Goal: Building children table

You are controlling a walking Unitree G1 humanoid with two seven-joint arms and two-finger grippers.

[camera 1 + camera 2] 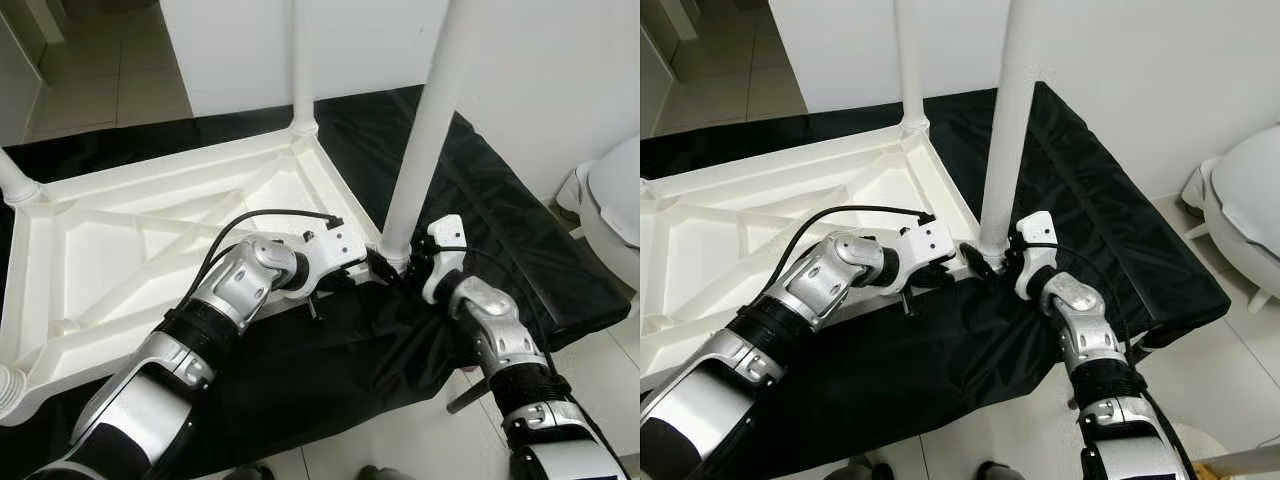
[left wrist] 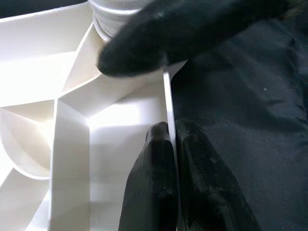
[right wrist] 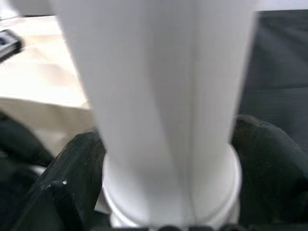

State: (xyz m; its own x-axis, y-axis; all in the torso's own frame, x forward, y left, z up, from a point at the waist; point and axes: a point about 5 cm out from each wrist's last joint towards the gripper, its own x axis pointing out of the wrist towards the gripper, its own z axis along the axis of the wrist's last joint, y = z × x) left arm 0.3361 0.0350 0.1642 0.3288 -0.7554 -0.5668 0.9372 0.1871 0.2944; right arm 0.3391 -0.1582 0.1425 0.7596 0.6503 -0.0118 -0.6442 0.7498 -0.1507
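White ribbed table top (image 1: 150, 240) upside down on black cloth (image 1: 500, 240)

Left claw (image 2: 168, 168) pinches its near rim; right claw (image 3: 168, 183) grips the corner leg (image 1: 425, 130) at its base; two more legs upright.

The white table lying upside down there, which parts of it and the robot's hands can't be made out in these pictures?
- Near leg: top cut off by the frame in both eye views; blurred in the right wrist view.
- Its socket joint: hidden behind the right hand.
- Table: left corner cut by the frame edge.
- Left hand: pinches the table's rim.
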